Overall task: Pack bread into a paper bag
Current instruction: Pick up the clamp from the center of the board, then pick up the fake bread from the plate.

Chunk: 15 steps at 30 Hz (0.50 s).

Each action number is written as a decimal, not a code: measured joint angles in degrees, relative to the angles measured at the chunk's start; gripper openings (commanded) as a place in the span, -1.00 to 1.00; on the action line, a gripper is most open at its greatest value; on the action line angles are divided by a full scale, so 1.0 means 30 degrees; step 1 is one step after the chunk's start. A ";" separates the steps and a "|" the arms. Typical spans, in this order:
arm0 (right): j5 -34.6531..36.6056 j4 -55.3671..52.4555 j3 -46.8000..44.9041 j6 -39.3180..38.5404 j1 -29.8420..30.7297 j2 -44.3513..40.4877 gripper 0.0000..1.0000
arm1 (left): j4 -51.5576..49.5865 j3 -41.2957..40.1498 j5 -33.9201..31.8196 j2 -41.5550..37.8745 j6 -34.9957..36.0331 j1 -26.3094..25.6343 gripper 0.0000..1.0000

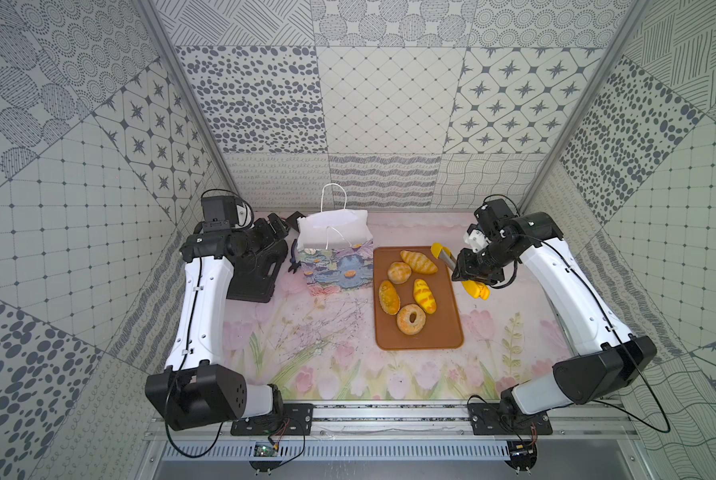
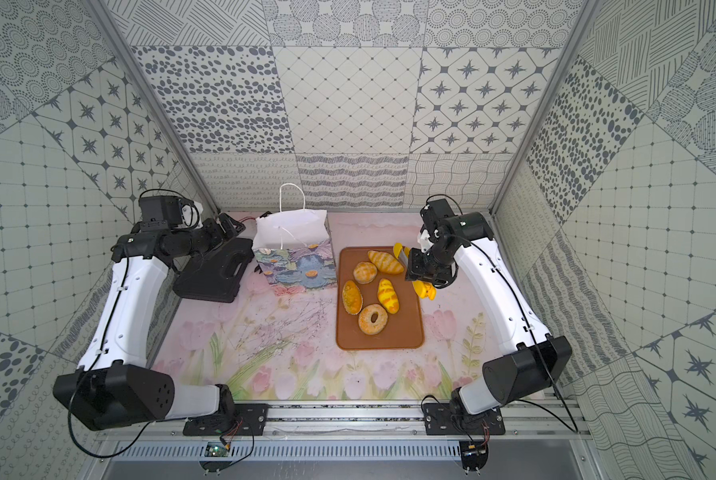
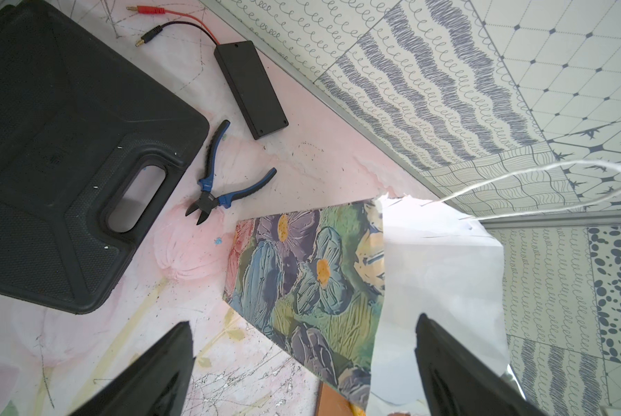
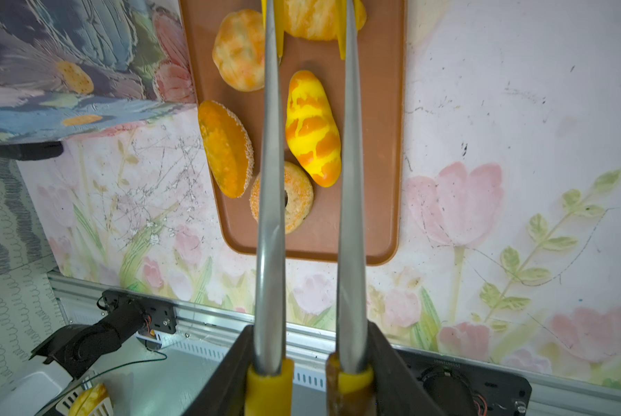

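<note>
Right gripper [image 4: 309, 374]: clamped on the tongs [image 4: 271, 180] at their yellow handle end, with both steel arms between the jaws.
Tongs: arms slightly apart, reaching over the tray [image 4: 377, 144]. The yellow tips are by the far striped loaf [image 1: 418, 262]; contact cannot be told.
Left gripper [image 3: 303, 320]: jaws spread wide, just beside the bag [image 3: 302, 273].
Bread [image 1: 425, 295]: five pieces, all on the tray. They are two striped loaves, a round bun [image 1: 398, 272], an oval bun [image 1: 388, 296] and a bagel [image 1: 411, 319].
Bag: upright with the mouth open and one cord handle raised. It stands between the tray and the case [image 1: 256, 274].
Case: flat on the table [image 1: 331, 353], with pliers [image 3: 222, 183] beside it.
</note>
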 measured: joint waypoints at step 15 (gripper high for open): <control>0.1180 -0.2004 -0.1027 -0.0270 0.2237 -0.0423 0.13 | -0.0306 -0.2266 0.0379 -0.1749 -0.0415 0.0000 0.98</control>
